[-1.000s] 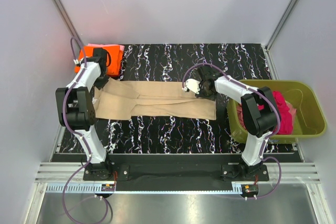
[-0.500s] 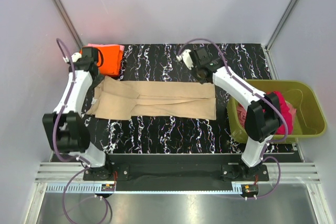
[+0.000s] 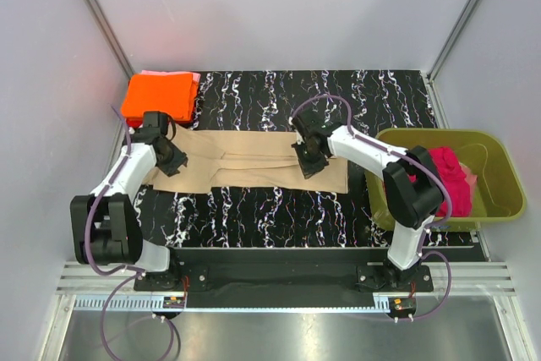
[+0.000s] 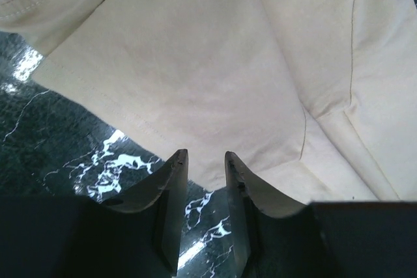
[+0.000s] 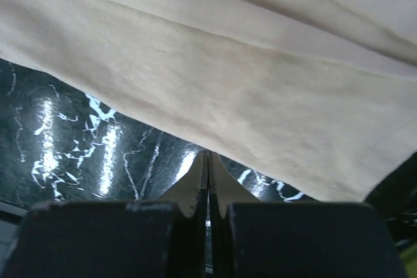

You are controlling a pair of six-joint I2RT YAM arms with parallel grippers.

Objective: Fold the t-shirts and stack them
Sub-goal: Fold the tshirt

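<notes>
Top cam: 4 shirts. Tan shirt (image 3: 245, 162) flat on mat (image 3: 338, 90), orange shirt (image 3: 156, 97) on pink shirt (image 3: 196, 80) far-left, magenta shirt (image 3: 448, 177) in tub (image 3: 494, 166). Wrist cams only: left gripper (image 4: 202, 155) fingers slightly apart, right gripper (image 5: 208, 154) fingers pressed together.

1. Tan t-shirt (image 5: 247, 89) spread from 9 through 3 o'clock, with a fold ridge running toward 2 o'clock.
2. Black, white-veined bench (image 5: 71, 141) at 7 to 8 o'clock, glossy with glare.
3. Fingers (image 5: 194, 190) at 6 o'clock, pressed flat together, tips at the shirt's lower edge.
</notes>
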